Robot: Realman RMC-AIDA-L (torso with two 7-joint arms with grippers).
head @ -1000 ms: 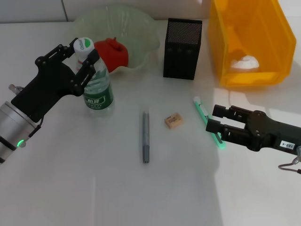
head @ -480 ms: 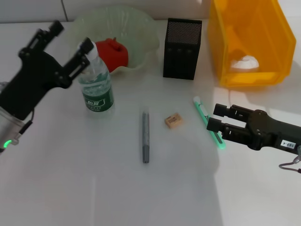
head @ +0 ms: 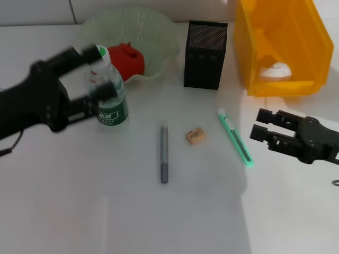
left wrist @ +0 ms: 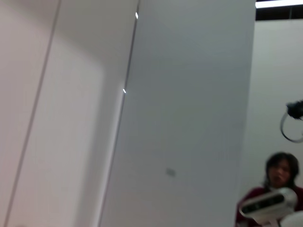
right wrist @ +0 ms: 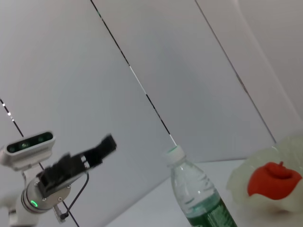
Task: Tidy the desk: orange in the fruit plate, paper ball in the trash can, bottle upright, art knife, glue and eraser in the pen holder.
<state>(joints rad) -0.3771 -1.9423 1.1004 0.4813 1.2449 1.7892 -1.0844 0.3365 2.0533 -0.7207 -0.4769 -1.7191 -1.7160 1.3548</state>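
The clear bottle (head: pixel 109 98) with a green label stands upright left of centre, also in the right wrist view (right wrist: pixel 201 201). My left gripper (head: pixel 100 71) is open and blurred; the right wrist view shows the gripper (right wrist: pixel 78 163) apart from the bottle. A red fruit (head: pixel 127 59) lies in the pale green plate (head: pixel 153 32). A grey glue stick (head: pixel 164 153), a tan eraser (head: pixel 194 135) and a green art knife (head: pixel 234 138) lie on the desk. My right gripper (head: pixel 260 124) is open, just right of the knife. A paper ball (head: pixel 275 70) lies in the orange bin (head: pixel 254 42).
The black mesh pen holder (head: pixel 205 54) stands between the plate and the bin. The left wrist view shows a wall and a person far off.
My left gripper has let go of the upright bottle and drawn back to the left and up. My right gripper has moved right, off the art knife.
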